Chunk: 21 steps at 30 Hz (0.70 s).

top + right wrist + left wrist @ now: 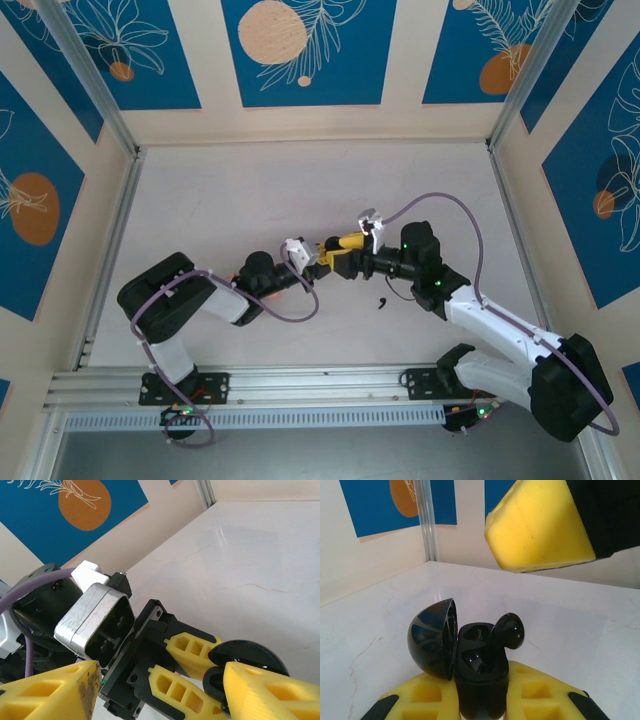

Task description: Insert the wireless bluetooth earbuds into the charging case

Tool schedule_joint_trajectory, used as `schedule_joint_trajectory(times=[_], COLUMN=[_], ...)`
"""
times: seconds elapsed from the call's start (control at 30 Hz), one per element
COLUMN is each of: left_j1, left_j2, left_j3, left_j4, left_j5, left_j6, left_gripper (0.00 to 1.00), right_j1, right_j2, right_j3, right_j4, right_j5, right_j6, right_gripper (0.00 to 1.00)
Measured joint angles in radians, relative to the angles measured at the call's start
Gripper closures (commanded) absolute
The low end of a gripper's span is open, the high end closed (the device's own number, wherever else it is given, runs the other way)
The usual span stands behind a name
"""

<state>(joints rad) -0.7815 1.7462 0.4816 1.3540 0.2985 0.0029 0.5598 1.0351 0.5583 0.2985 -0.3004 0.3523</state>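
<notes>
The left gripper is clamped on the open black charging case, a black earbud propped half into its well, while the right gripper, its yellow fingers spread, hangs just over the case, and a second black earbud lies on the table nearby.

The left arm and right arm pair black joint housings with white shells, each trailing a looping lilac cable. The left tool and right tool carry yellow, hollow-celled fingers on black mounts.
</notes>
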Motion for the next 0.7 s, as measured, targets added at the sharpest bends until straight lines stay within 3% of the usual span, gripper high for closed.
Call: schedule_joint_trajectory(times=[0.23, 0.43, 0.53, 0.7], left_j1=[0.0, 0.0, 0.0, 0.0], left_j2=[-0.016, -0.023, -0.029, -0.029], left_j3=[0.0, -0.002, -0.004, -0.004], left_j4=[0.001, 0.004, 0.006, 0.008], left_j5=[0.005, 0.008, 0.008, 0.008], left_j6=[0.007, 0.007, 0.007, 0.007], left_gripper=[0.86, 0.85, 0.85, 0.85], right_j1=[-0.072, -0.193, -0.258, -0.336], right_j2=[0.0, 0.013, 0.052, 0.156], right_j3=[0.064, 0.137, 0.155, 0.158], right_j4=[-0.098, -0.242, -0.281, -0.292], right_j5=[-0.084, -0.213, -0.293, -0.418], right_j6=[0.013, 0.014, 0.023, 0.064], right_gripper=[0.4, 0.51, 0.58, 0.6])
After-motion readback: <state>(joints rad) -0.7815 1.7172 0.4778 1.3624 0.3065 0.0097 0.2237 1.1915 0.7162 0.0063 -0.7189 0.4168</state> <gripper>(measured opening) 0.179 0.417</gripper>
